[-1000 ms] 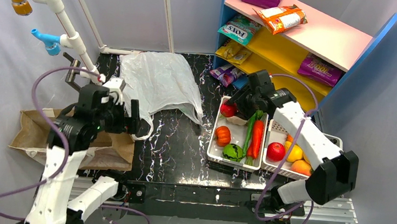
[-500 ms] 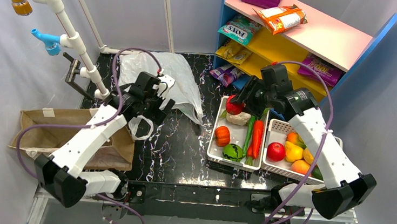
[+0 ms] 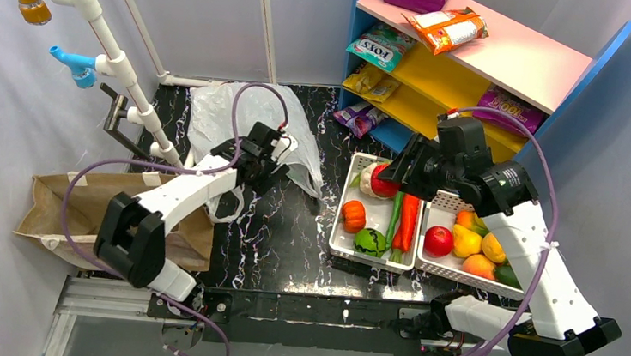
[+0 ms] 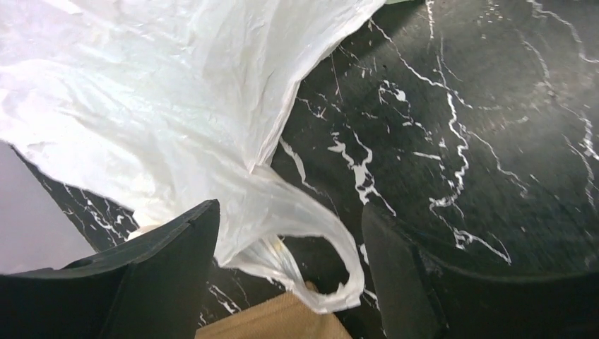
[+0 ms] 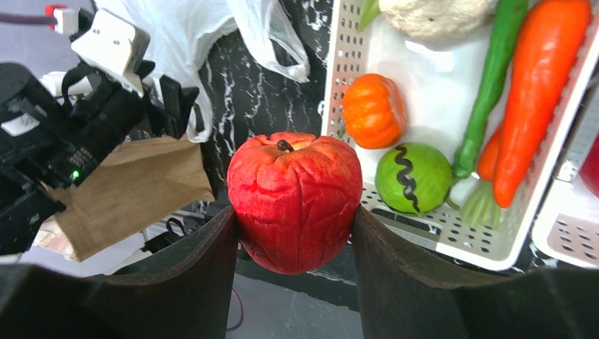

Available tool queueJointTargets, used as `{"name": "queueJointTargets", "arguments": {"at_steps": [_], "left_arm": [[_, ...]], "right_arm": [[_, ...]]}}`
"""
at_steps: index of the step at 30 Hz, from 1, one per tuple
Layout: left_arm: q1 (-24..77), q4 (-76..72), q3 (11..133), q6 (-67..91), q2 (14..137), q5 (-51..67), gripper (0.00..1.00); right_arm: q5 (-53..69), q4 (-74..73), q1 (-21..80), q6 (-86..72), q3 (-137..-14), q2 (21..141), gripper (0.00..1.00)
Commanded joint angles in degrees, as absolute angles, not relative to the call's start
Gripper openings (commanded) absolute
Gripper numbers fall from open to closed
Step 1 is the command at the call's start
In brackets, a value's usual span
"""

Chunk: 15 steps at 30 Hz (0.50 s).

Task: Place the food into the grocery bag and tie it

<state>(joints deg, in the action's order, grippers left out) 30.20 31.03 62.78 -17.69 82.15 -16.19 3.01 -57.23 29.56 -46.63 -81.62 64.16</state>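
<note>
Right jaws: closed on the red tomato (image 5: pixel 294 201), one finger pressed to each of its sides.
Red tomato: held over the far end of the white basket (image 3: pixel 337 242), beside a pale knobbly vegetable (image 3: pixel 369 179); well apart from the bag.
Left jaws: open, fingers (image 4: pixel 162 275) set wide either side of the bag's loop handle (image 4: pixel 314 240); whether either one touches the plastic, I cannot tell.
Grocery bag (image 3: pixel 248 125): lies crumpled and flat on the black marbled bench (image 3: pixel 290 227), at its far left part, handles toward the near side.
Other food: orange pumpkin (image 5: pixel 373 111), green fruit (image 5: pixel 413 176) and carrot (image 5: pixel 540 92) lie in the white basket; a red apple (image 3: pixel 438 240) sits in the second basket (image 3: pixel 441 273) just right of it.
Brown paper bag (image 3: pixel 68 208): stands open at the bench's left edge, near the loop handle.
</note>
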Motion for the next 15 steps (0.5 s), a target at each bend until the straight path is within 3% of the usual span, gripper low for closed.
{"name": "queueJointTargets", "arguments": {"at_steps": [1, 15], "left_arm": [[30.52, 22.11, 60.47, -19.43, 86.80, -19.46, 0.72], [30.49, 11.18, 60.56, -18.64, 97.63, -28.00, 0.62]], "right_arm": [[0.46, -62.81, 28.89, -44.78, -85.41, 64.44, 0.35], [1.69, -70.06, 28.52, -40.57, -90.61, 65.79, 0.35]]}}
